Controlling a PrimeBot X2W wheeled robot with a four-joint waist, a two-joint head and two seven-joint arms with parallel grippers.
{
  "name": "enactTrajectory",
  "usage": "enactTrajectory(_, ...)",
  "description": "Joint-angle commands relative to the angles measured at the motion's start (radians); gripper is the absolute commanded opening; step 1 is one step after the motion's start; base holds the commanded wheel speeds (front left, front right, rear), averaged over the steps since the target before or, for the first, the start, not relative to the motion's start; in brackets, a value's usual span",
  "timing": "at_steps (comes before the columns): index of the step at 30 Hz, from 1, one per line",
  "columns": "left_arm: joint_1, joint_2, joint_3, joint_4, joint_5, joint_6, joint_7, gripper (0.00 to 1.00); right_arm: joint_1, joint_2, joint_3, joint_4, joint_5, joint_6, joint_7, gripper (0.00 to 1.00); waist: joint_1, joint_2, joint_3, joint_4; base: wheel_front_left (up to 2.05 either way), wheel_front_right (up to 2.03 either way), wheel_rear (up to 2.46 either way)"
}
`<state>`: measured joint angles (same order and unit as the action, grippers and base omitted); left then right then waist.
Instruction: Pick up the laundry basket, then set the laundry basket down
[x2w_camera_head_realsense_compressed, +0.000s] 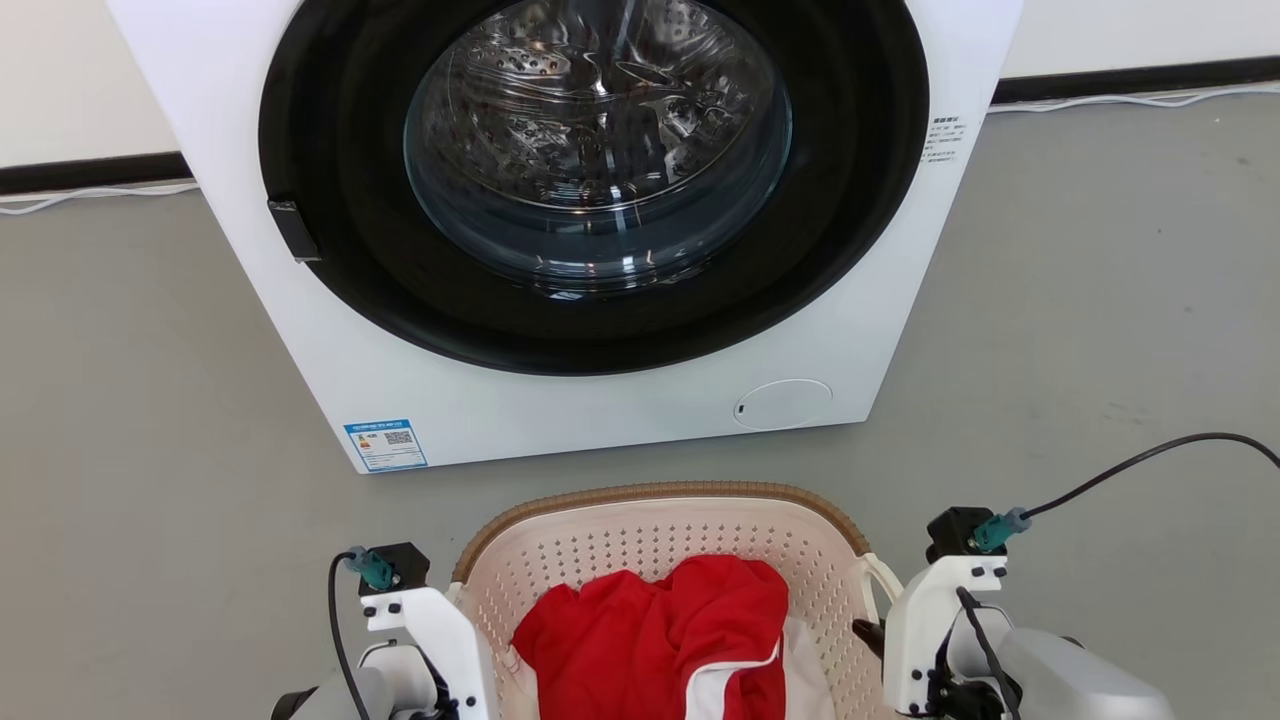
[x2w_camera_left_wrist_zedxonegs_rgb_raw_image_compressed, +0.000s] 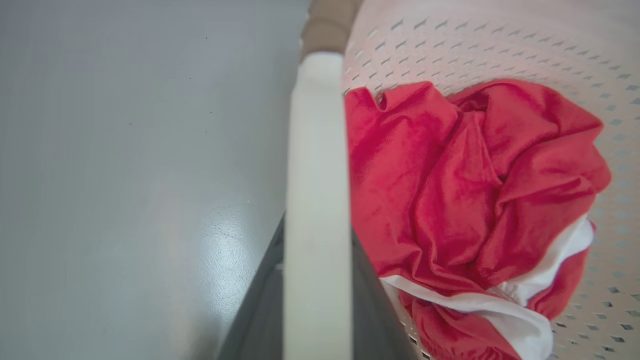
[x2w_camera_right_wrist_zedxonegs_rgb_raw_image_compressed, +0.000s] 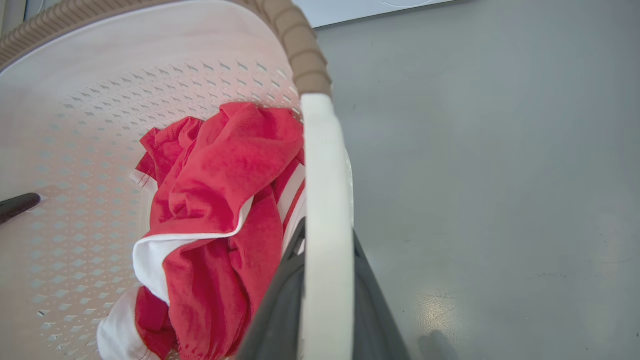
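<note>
Left gripper (x2w_camera_left_wrist_zedxonegs_rgb_raw_image_compressed: 317, 300) and right gripper (x2w_camera_right_wrist_zedxonegs_rgb_raw_image_compressed: 327, 300) each pinch a handle (x2w_camera_left_wrist_zedxonegs_rgb_raw_image_compressed: 317, 150) of the laundry basket (x2w_camera_head_realsense_compressed: 660, 493) between the jaws. If I lift unevenly, one handle could slip out and tip the basket.

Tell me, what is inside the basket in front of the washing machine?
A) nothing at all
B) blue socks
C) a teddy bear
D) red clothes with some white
D: the red clothes, with white trim, lie bunched up in the laundry basket.
</note>
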<state>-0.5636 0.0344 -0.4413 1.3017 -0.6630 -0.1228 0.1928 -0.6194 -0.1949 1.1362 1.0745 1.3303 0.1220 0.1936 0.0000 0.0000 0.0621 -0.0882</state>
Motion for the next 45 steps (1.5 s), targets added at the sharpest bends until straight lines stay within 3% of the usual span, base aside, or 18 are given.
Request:
enactTrajectory(1, -0.018, 0.028, 0.015, -0.012, -0.004, -0.008, 0.004, 0.0, -0.025, -0.008, 0.006, -0.02, 0.007, 0.009, -0.007, 0.0, 0.0, 0.0, 0.001, -0.001, 0.0, 0.0, 0.0)
enactTrajectory(35, -0.028, 0.031, -0.014, -0.011, -0.041, -0.008, -0.001, 0.0, -0.048, -0.008, 0.097, -0.033, 0.082, 0.009, -0.033, 0.0, 0.0, 0.0, 0.014, 0.0, 0.0, 0.0, 0.0)
enactTrajectory(45, -0.055, 0.03, -0.021, -0.011, -0.043, -0.005, -0.031, 0.0, -0.07, -0.021, 0.109, -0.054, 0.085, 0.009, -0.075, 0.0, 0.0, 0.0, 0.076, 0.002, 0.0, 0.0, 0.0)
